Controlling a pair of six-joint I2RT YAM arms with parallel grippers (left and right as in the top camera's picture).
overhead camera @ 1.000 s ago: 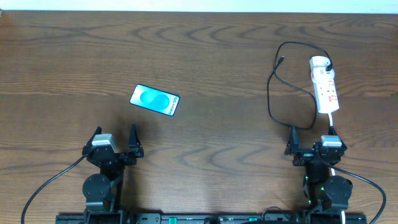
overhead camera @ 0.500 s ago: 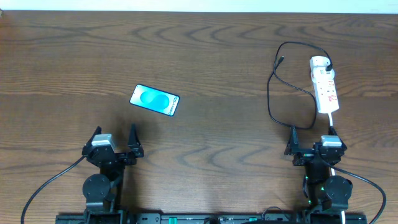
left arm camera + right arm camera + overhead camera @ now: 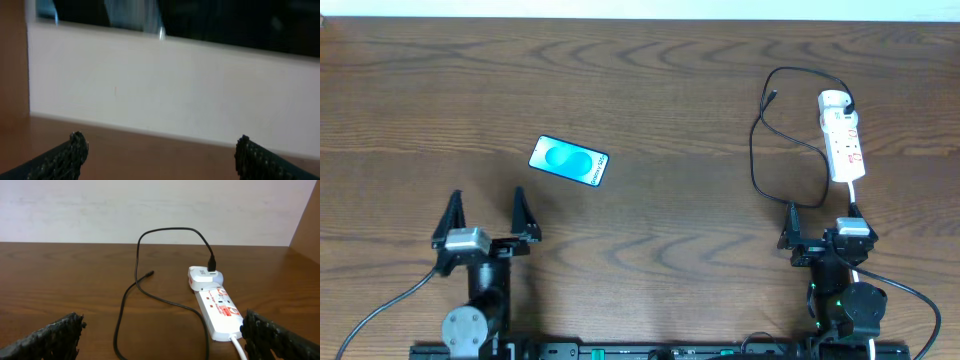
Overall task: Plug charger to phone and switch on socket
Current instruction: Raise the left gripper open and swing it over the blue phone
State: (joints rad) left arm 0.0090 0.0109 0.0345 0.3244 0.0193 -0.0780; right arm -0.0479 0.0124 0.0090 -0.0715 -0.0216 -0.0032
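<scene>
Judging by how things lie, the task stands at its very first step: nothing is picked up and nothing is joined to the phone. The left gripper (image 3: 487, 192) hangs at the near edge of the dark wooden table (image 3: 650, 80) with its jaws spread wide and empty. The right gripper (image 3: 820, 210) sits at the near right, likewise gaping and holding nothing.

The slim black-framed phone with a bright cyan screen (image 3: 569, 160) lies flat and slightly askew, just beyond the left gripper and a little to its right, apart from both fingers. The long thin black charger cable (image 3: 753, 150) loops over the table on the right. Its small connector tip (image 3: 149, 273) lies free on the wood, ahead of the right gripper and well apart from the phone. The cable's other end runs into a white adapter (image 3: 204, 277) seated at the far end of the white elongated power strip (image 3: 220, 311), which lies just beyond the right gripper's right finger.

The next move probably calls for the left arm to rise and reach forward beside the phone, while the right stays still. The left wrist view is blurred and shows mostly wall, so the phone's port cannot be made out, nor can the position of the strip's red switches.
</scene>
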